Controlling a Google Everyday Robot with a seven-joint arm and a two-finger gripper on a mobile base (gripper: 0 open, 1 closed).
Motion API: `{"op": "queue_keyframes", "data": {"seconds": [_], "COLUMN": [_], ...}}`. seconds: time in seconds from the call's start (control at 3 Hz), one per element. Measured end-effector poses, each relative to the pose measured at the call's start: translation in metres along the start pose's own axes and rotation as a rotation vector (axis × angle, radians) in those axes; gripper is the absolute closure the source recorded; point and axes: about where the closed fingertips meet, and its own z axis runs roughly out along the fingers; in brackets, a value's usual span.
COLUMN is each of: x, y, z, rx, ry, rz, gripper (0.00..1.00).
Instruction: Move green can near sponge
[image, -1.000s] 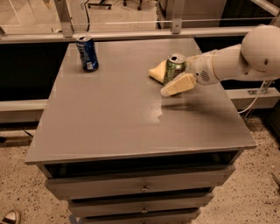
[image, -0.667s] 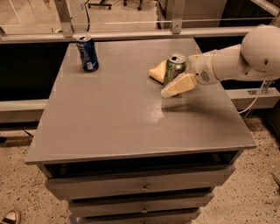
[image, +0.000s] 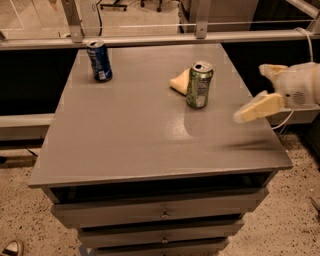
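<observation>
The gripper (image: 250, 93) hangs over the desk's (image: 140, 130) right edge, fingers spread, holding nothing. The green can (image: 199, 85) stands upright toward the back right, just beside the sponge (image: 179, 80), perhaps touching. The can looks light, thin-walled and slick, so it is best gripped gently at mid-height. A blue can (image: 99, 61) stands near the back left corner.

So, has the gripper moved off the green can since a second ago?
Yes. The gripper has drawn back rightward from the green can, jaws open, to the right edge of the table.
</observation>
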Motion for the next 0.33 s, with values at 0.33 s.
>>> {"op": "queue_keyframes", "data": {"seconds": [0.33], "x": [0.0114], "y": [0.0009], "z": [-0.0229], "rx": [0.012], "ry": [0.001], "rz": [0.004], "gripper": [0.00]}}
